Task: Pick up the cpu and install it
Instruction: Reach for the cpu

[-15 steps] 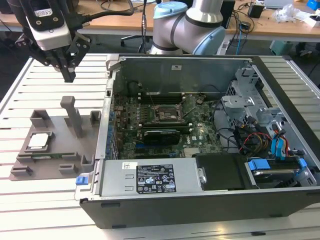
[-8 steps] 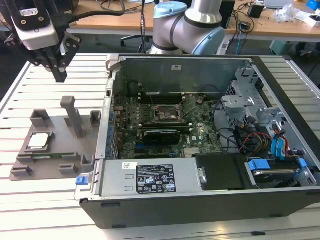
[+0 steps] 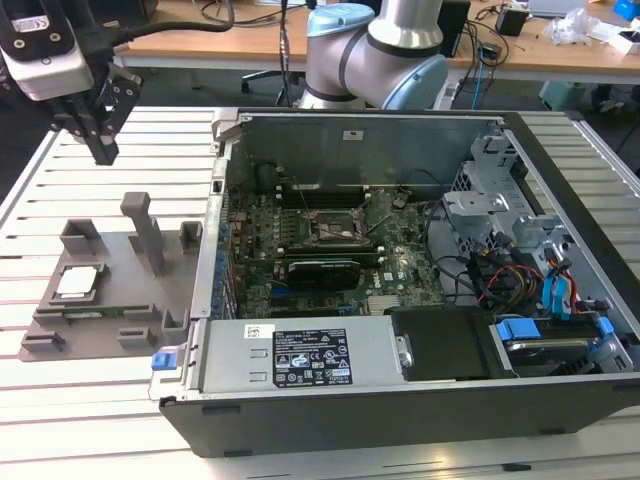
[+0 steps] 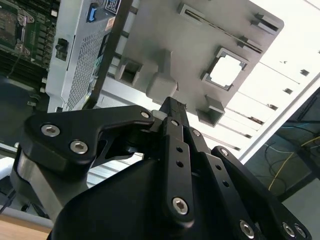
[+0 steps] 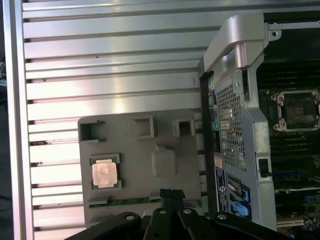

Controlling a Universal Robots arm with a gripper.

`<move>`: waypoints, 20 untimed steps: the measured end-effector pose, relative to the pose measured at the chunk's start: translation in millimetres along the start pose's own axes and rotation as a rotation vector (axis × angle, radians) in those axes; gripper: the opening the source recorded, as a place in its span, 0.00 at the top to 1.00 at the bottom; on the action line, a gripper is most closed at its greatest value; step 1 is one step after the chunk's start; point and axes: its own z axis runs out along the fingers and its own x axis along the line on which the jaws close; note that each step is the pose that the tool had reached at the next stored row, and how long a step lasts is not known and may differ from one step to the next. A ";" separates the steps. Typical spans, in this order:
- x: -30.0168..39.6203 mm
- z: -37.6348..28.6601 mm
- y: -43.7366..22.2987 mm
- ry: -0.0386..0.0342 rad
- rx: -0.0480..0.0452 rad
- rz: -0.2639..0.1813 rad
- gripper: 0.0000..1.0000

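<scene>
The cpu (image 5: 104, 173) shows a pale shiny metal top, the fixture (image 5: 132, 165) matt grey plastic, the table (image 5: 110, 65) smooth bright metal.

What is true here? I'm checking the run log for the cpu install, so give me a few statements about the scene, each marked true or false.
1. The cpu lies in a recess of the grey tray. True.
2. The gripper holds the cpu. False: it hangs above the table near the tray with nothing between its fingers.
3. The computer case lies open with the motherboard showing. True.
4. The cpu sits in the motherboard socket. False: it is on the tray, outside the case.
5. The tray is on the exterior view's right of the case. False: it is on the exterior view's left.
</scene>
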 end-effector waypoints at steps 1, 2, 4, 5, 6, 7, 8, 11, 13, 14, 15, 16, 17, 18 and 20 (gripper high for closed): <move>1.5 -0.1 -0.1 0.0000 0.0000 0.000 0.89; 2.9 -0.1 -0.2 0.0000 0.0000 0.000 0.89; 7.8 -0.2 -0.6 0.0000 0.0000 0.000 0.89; 9.4 -0.2 -0.7 -0.0001 -0.0001 0.000 0.89; 10.9 -0.2 -0.8 0.0000 0.0000 0.000 0.89; 12.2 -0.3 -0.9 0.0000 0.0000 0.000 0.89; 14.7 -0.3 -1.1 0.0000 0.0000 0.000 0.89; 19.8 -0.4 -1.5 0.0000 0.0000 0.000 0.89; 23.0 -0.6 -1.7 0.0000 0.0001 0.000 0.89; 25.2 -0.6 -1.9 0.0000 0.0001 0.000 0.89; 26.8 -0.6 -2.0 0.0000 0.0001 0.000 0.89; 30.3 -0.7 -2.2 0.0000 0.0000 0.000 0.89; 32.8 -0.8 -2.4 0.0000 0.0000 0.000 0.89; 36.0 -0.8 -2.7 0.0000 0.0000 0.000 0.89; 40.0 -0.9 -3.0 0.0000 0.0000 0.000 0.89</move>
